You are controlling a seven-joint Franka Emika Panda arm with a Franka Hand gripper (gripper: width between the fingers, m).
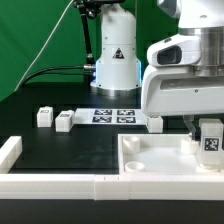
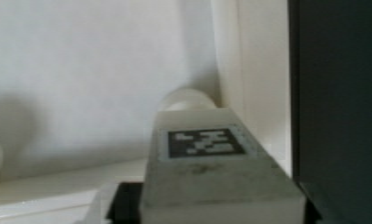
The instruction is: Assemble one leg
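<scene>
Leg (image 1: 211, 143), marked face outward, clamped in gripper (image 1: 209, 135) at 4 o'clock in exterior view, at panel's (image 1: 150, 165) corner; likely light, stiff, slick plastic, best pinched across its plain flat sides.

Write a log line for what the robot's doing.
fingers shut on leg | leg above panel | three spare legs lying loose

Backdrop: green cloth (image 1: 25, 40) across the far left.
Table (image 1: 70, 148): flat black top.
Light: bright and even.
</scene>
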